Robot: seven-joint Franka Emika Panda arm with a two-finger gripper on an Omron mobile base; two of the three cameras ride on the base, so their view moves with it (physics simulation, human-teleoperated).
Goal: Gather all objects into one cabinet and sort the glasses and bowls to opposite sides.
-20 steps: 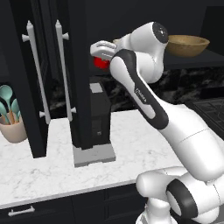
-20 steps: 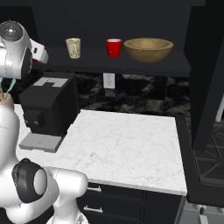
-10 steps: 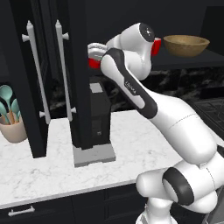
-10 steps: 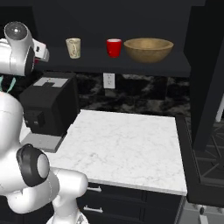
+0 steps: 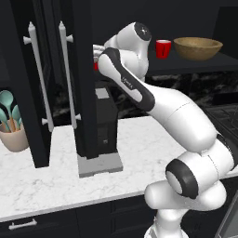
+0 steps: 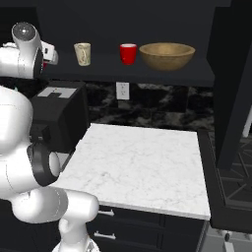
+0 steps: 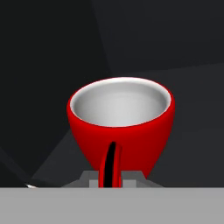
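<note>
My gripper [image 7: 111, 177] is shut on a red cup [image 7: 120, 127] with a pale inside, held upright in front of the dark cabinet interior. In the left base view the hand [image 5: 96, 58] sits at the shelf's left end, partly hidden behind the open cabinet door [image 5: 46, 93], with a bit of the held cup [image 5: 96, 65] showing. On the cabinet shelf [image 6: 147, 74] stand a cream mug [image 6: 82, 53], a second red cup [image 6: 128, 53] and, at the right, the wide wooden bowl [image 6: 167, 55]. That cup [image 5: 163, 48] and bowl [image 5: 197, 48] also show past my arm.
A black coffee machine [image 5: 104, 125] stands on the white marble counter [image 6: 142, 162] under the shelf's left end. A beige pot of teal utensils [image 5: 14, 130] sits at the far left. Another open dark door [image 6: 231, 88] and a stove [image 6: 236, 187] are on the right.
My hand has carried the held red cup a little leftward toward the shelf's left end, and my arm has swung left, uncovering the red cup on the shelf.
</note>
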